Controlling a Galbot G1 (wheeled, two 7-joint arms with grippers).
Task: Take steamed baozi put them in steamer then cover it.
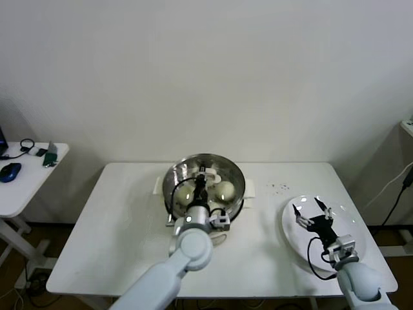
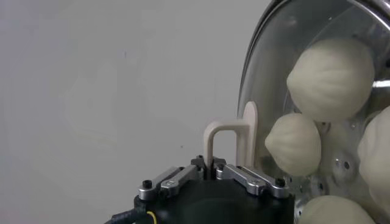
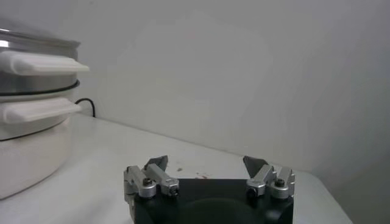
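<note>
Nearest us, the left claw is closed on the cream handle of the glass cover; its own body hides the fingertips in the left wrist view. Through the glass that view shows steamed baozi, some cut off at the frame edge, over the perforated steel floor. From the head view we make out only two buns clearly, since the left arm crosses the steamer, which sits at the back middle of the white desk. The right claw hovers open over the white plate on the right. The right wrist view adds the steamer's cream side handles, its body cut off at the edge.
</note>
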